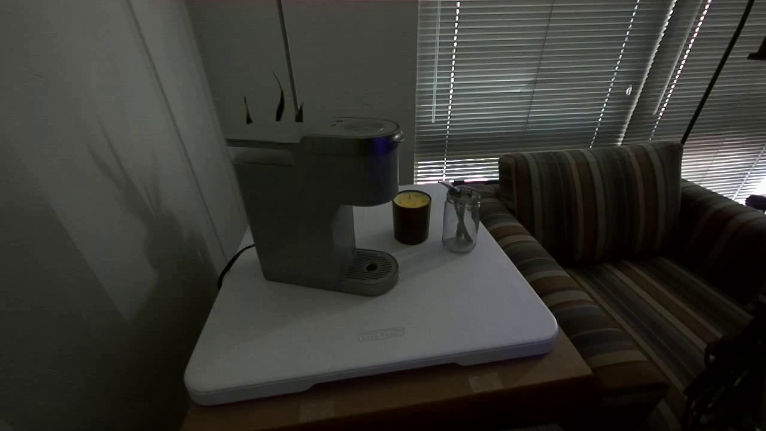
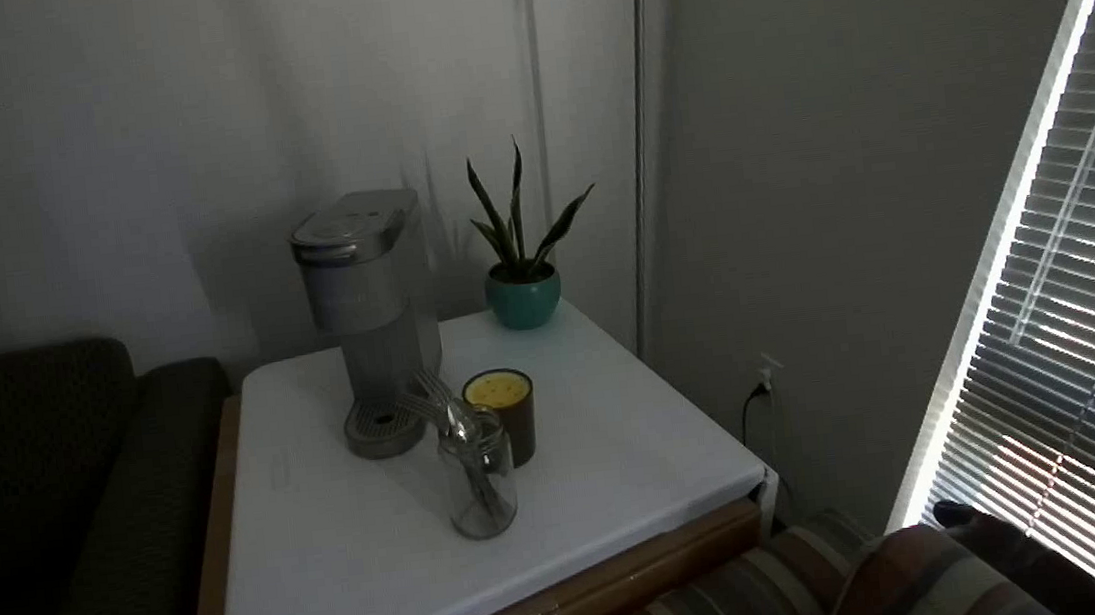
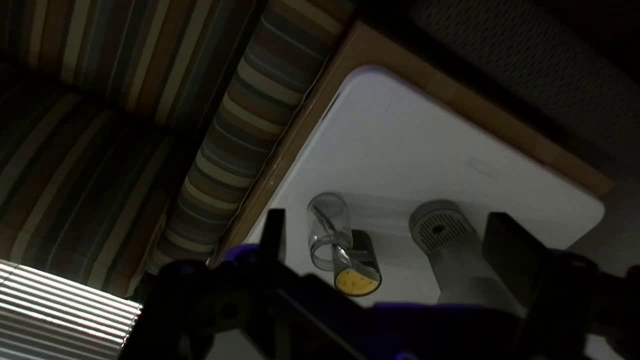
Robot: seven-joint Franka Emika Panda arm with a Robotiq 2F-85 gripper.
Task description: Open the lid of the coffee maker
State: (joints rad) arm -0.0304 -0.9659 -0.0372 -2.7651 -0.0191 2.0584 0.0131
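The coffee maker (image 1: 287,221) is a boxy grey machine standing upright on a white table, also seen in an exterior view (image 2: 358,301). Its lid (image 1: 353,127) lies flat and closed on top, and the lid's upper face shows in an exterior view (image 2: 353,222). In the wrist view my gripper (image 3: 387,222) is open with nothing between its fingers, and it is apart from the machine. There the coffee maker's drip base and column (image 3: 452,250) show beside the right finger. Its lid is hidden behind the gripper body. I cannot make out the gripper in the exterior views.
A dark cup with a yellow top (image 1: 412,218) and a clear glass jar with cutlery (image 1: 461,224) stand beside the machine on the white table (image 1: 455,311). A potted plant (image 2: 523,295) stands at a back corner. A striped armchair (image 1: 592,203) adjoins the table.
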